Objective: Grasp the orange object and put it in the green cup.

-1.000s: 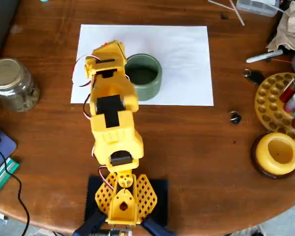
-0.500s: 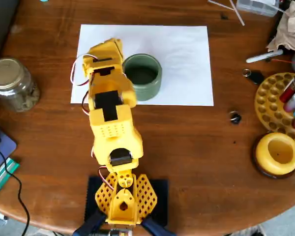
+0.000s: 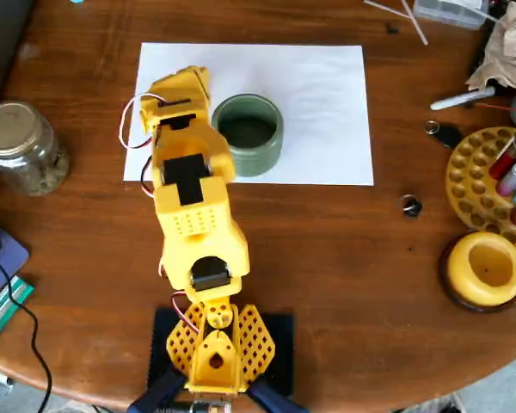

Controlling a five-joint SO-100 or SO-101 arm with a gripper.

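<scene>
My gripper hides under my yellow arm beside the squat round green cup, so I cannot tell if it's closed or where the small orange piece is, and I might miss it.

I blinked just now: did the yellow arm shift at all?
Yes. The arm swung slightly left, away from the green cup, uncovering its rim.

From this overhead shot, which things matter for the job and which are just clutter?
Job: green cup on the white paper; the arm's gripper, jaws hidden from above. The orange object is not visible.

Clutter: glass jar, yellow round holder, yellow pen rack, marker, small metal bit.
</scene>
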